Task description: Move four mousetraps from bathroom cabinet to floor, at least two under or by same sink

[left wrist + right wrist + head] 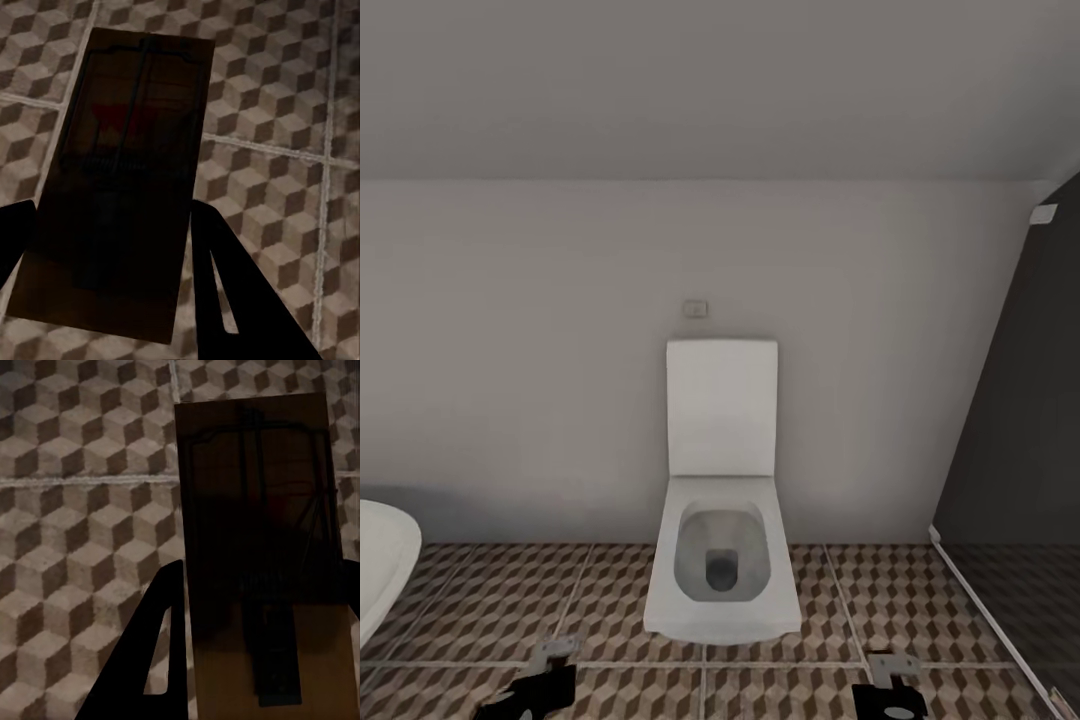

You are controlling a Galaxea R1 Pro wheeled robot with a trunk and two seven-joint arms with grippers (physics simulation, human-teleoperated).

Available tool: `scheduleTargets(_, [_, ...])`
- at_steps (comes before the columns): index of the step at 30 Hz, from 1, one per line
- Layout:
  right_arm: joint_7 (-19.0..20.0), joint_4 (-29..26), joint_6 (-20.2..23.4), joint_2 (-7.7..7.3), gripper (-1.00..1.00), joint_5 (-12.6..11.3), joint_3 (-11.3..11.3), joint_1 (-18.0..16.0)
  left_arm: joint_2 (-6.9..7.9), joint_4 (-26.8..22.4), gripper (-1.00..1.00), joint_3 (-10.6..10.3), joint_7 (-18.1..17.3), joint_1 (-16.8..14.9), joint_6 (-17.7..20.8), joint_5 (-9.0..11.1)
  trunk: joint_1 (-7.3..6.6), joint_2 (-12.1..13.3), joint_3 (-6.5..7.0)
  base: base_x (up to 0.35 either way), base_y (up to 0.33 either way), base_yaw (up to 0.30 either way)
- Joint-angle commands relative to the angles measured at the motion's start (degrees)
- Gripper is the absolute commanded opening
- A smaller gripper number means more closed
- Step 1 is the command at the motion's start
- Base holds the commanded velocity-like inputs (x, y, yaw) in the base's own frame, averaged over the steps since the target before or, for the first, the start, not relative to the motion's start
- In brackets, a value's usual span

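Observation:
In the left wrist view a brown wooden mousetrap (120,187) with a dark wire bar and a red mark is clamped between my left gripper's dark fingers (225,292), above the cube-patterned bathroom floor (292,127). The right wrist view has a second mousetrap (262,555) held the same way between my right gripper's fingers (161,652) over the floor (75,532). In the head view the left gripper (545,675) and the right gripper (890,685) sit low at the frame's bottom edge above the floor (510,610). The cabinet is out of view.
A white toilet (720,560) with its lid up stands straight ahead against the grey wall (520,350). A rounded white rim of the sink (380,560) shows at the left edge. A dark glass panel (1020,430) with a white bottom rail closes off the right side.

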Motion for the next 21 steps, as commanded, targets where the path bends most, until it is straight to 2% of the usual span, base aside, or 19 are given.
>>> scheduleTargets(1, [-0.14, -0.27, 0.17, 0.04, -1.0, -0.64, 0.39, -0.03, 0.06, -3.46, -1.0, -0.36, 0.52, 0.0, 2.51, 0.36, 0.22, -0.44, -0.25, 0.0, 0.0, 0.0])
scheduleTargets(3, [-0.26, -0.67, 0.76, 0.31, -1.0, -0.69, 0.3, -0.52, -0.04, -9.62, -1.0, -0.36, 0.45, 0.0, 6.94, 0.34, 0.66, -1.24, -0.61, 0.0, 0.0, 0.0])
scheduleTargets(6, [-0.32, -0.8, 1.28, 1.42, -1.0, -1.08, 0.26, -2.83, -0.54, -15.88, -1.0, -0.36, 0.5, -0.45, 10.64, 0.26, 1.32, -2.45, -1.15, 0.0, 0.0, 0.0])
scheduleTargets(8, [-0.34, -0.62, 1.47, 2.06, -1.0, -1.26, 0.23, -5.29, -0.88, -18.27, -1.0, -0.39, 0.67, -2.4, 11.87, -0.08, 1.76, -3.25, -1.51, 0.0, 0.0, 0.0])
scheduleTargets(12, [-0.35, -0.26, 1.54, 2.43, -1.0, -1.26, 0.23, -7.98, -1.2, -19.38, -1.0, -0.37, 1.46, -5.49, 12.51, -1.7, 2.64, -4.85, -2.23, 0.0, 0.0, 0.0])
scheduleTargets(13, [-0.35, -0.19, 1.5, 2.47, -1.0, -1.14, 0.23, -8.78, -1.3, -19.92, -1.0, -0.37, 1.91, -6.08, 12.67, -2.9, 2.86, -5.25, -2.41, 0.0, 0.0, 0.0])
scheduleTargets(17, [-0.42, -0.02, 1.45, 2.17, -1.0, -1.17, 0.2, -12.06, -1.43, -20.35, -1.0, -0.36, 2.37, -6.5, 12.8, -4.43, 3.73, -6.86, -3.13, 0.0, 0.0, 0.0])
scheduleTargets(18, [-0.43, 0.05, 1.47, 1.87, -1.0, -1.22, 0.12, -13.76, -1.95, -20.18, -1.0, -0.4, 2.39, -6.67, 12.8, -4.69, 3.95, -7.26, -3.31, 0.0, 0.0, 0.0])
scheduleTargets(21, [-0.44, 0.08, 1.35, 1.73, -1.0, -1.24, 0.11, -14.45, -3.48, -19.13, -1.0, -0.52, 2.33, -6.8, 12.75, -4.75, 4.61, -8.46, -3.85, 0.0, 0.0, 0.0])
